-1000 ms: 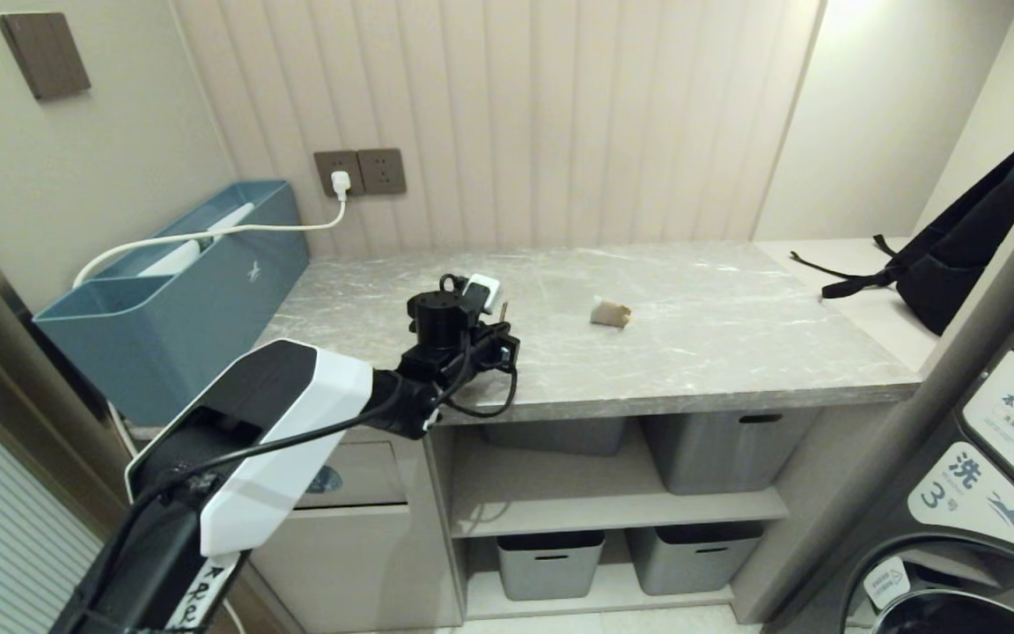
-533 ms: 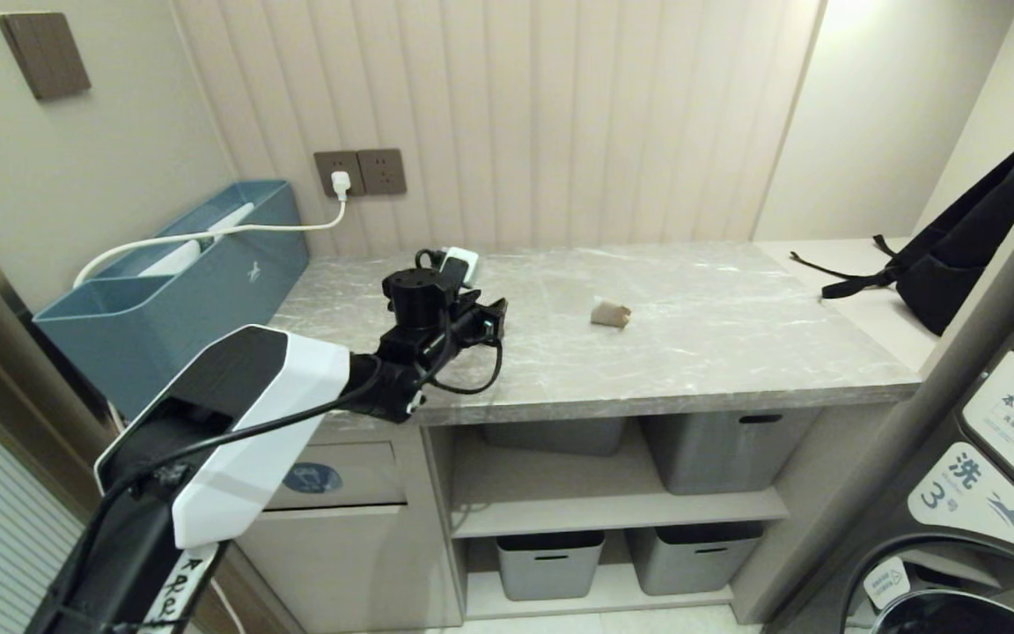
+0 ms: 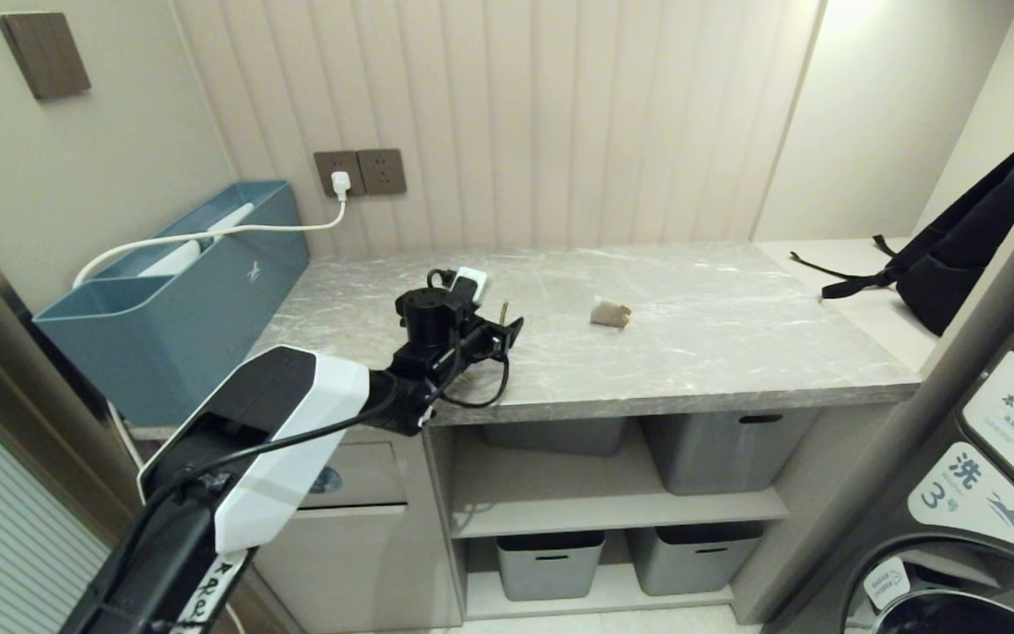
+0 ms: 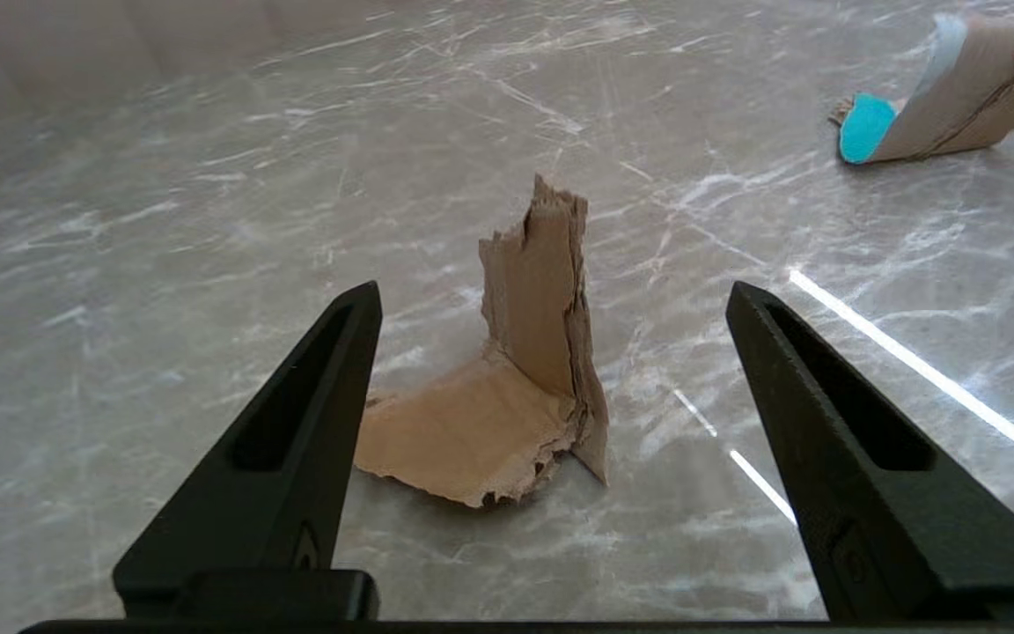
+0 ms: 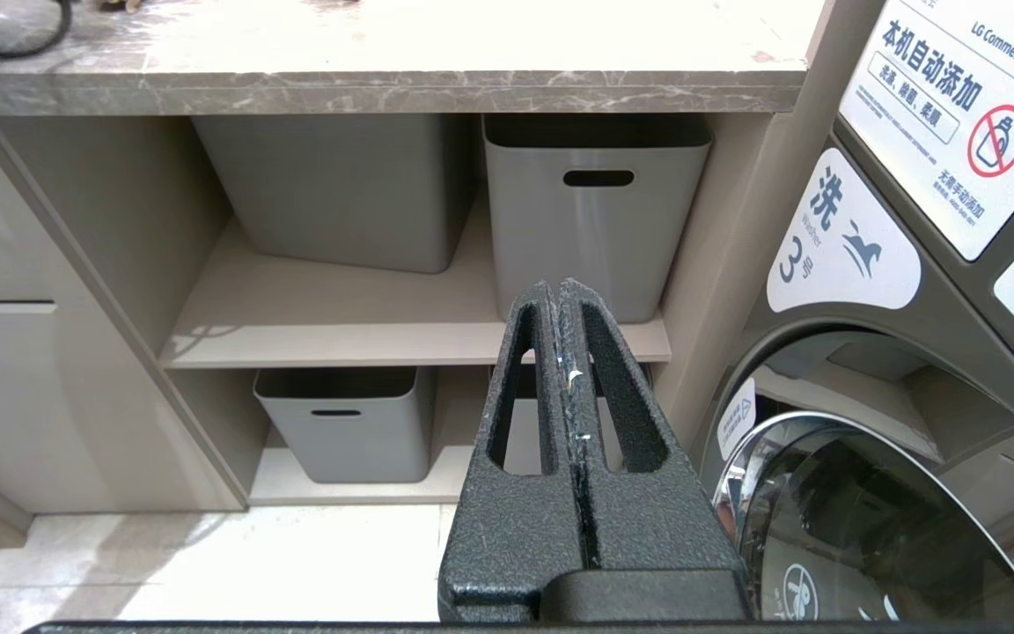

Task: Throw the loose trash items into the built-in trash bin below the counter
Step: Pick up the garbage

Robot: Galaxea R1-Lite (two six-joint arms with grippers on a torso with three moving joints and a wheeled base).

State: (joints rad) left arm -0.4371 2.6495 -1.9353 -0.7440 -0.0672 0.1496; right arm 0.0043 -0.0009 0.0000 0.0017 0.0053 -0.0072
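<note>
On the far left of the head view a teal-blue box (image 3: pixel 174 295) sits against the wall, white cable (image 3: pixel 208 233) running from it up to a wall socket (image 3: pixel 359 172). Below the counter (image 3: pixel 718 343) edge, behind the left arm, the built-in trash bin (image 3: pixel 357 480) shows its beige flap shut, blue sticker mostly hidden by the arm. Left gripper (image 4: pixel 551 295) hangs low over the counter's front left part, jaws spread wide, nothing pinched. In the left wrist view a torn brown cardboard scrap (image 4: pixel 520 370) lies on the counter between the two jaws, one flap flat, the other standing upright; neither jaw touches it. Well apart from it lies a second scrap (image 4: pixel 938 97), tan paper with a turquoise patch; the head view shows it mid-counter (image 3: pixel 610 313). Grey tubs (image 3: pixel 723 449) sit on the shelves under the counter. Black backpack (image 3: pixel 965 246) leans at the counter's far right end. Right gripper (image 5: pixel 567 291) is parked low in front of the shelves beside the washing machine (image 5: pixel 894 352), jaws pressed together, holding nothing.
</note>
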